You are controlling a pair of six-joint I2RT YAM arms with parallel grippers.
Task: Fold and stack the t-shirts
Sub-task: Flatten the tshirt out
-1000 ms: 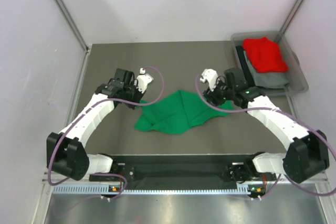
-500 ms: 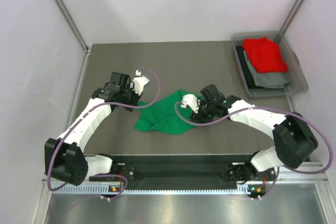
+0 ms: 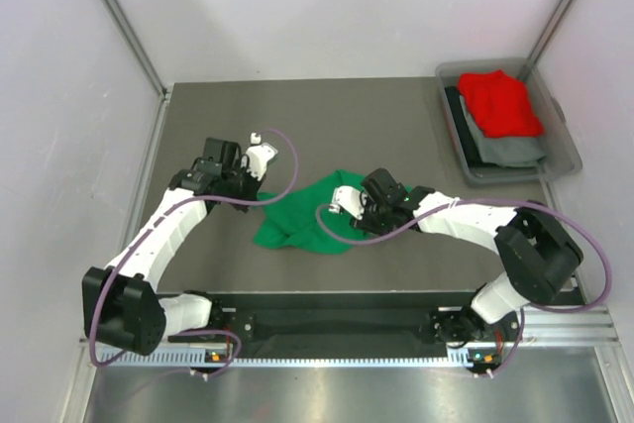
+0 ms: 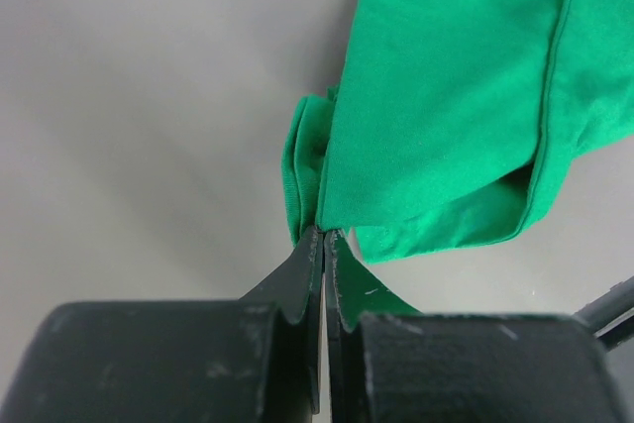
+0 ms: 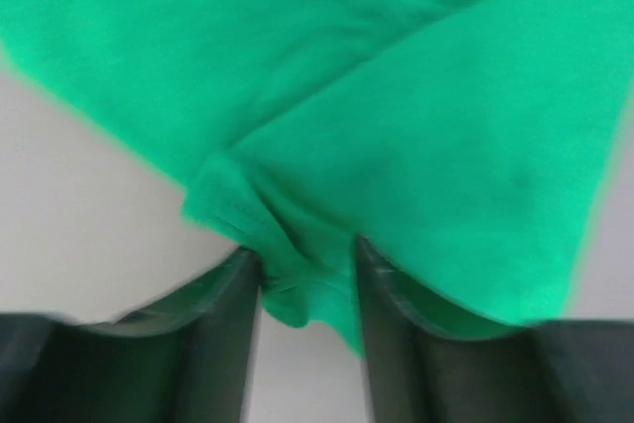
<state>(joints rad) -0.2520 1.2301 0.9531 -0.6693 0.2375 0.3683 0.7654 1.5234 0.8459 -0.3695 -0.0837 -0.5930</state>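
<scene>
**Left fingers** (image 4: pixel 315 260): pressed together on a thin hem corner of the green t-shirt (image 4: pixel 446 96). The rest of the cloth trails up and to the right from the tips.

**Green t-shirt:** lies crumpled and part-doubled on the surface (image 3: pixel 347 116), between the two pairs of fingers. It is not yet a neat fold.

**Right fingers** (image 5: pixel 230 314): closing on a thick bunched ridge of the same shirt. Green cloth fills the view beyond the tips.

**Red t-shirt** (image 3: pixel 500 101): well right of the right fingers, on grey cloth (image 3: pixel 510 151) in the clear bin (image 3: pixel 565 146).

**Risks:**
- The left hold is slim, so a sideways tug from the right could pull the hem free.
- The right bunch likely takes in several layers, so the fold could drag askew.
</scene>
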